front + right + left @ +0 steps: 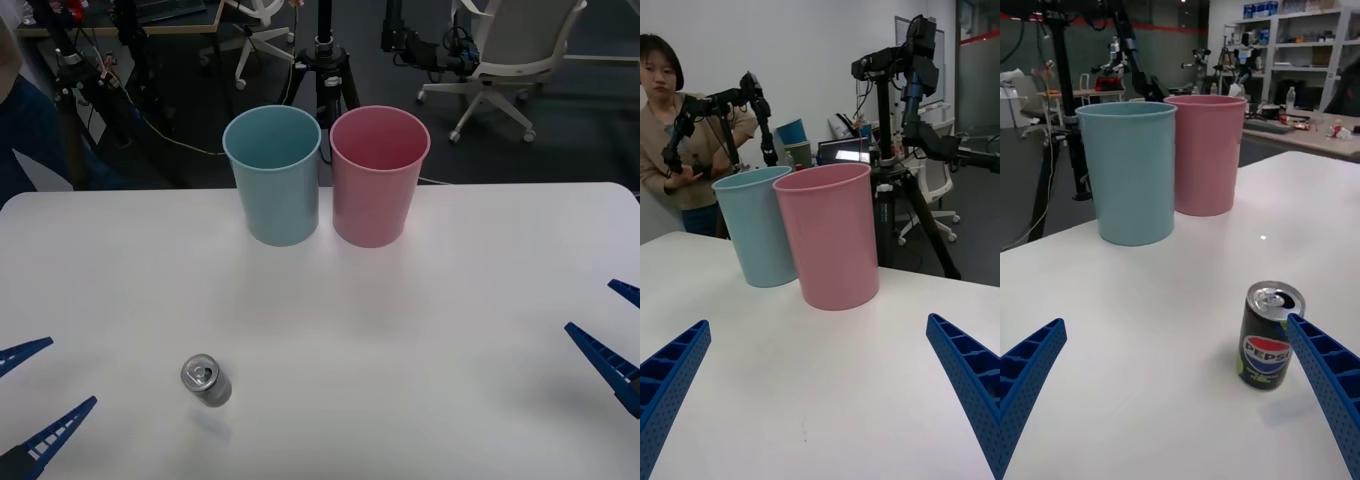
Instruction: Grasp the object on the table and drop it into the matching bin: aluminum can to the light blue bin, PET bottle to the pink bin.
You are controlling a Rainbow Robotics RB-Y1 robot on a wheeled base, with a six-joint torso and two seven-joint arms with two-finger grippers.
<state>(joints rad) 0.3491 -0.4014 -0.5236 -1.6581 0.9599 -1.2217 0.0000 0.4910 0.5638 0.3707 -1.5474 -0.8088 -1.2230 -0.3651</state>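
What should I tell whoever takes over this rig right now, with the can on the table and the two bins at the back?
Left gripper: jaws open, empty, raised at the near left edge of the table, close to the can.
Right gripper: jaws open, empty, at the right edge, far from the can.
Can: upright on the table, near left, untouched; in the left wrist view it stands just ahead of one finger.
Blue bin and pink bin: upright side by side at the far middle of the table.
Done: nothing yet.
Left: grasp the can, likely with the left gripper, and drop it into the blue bin.
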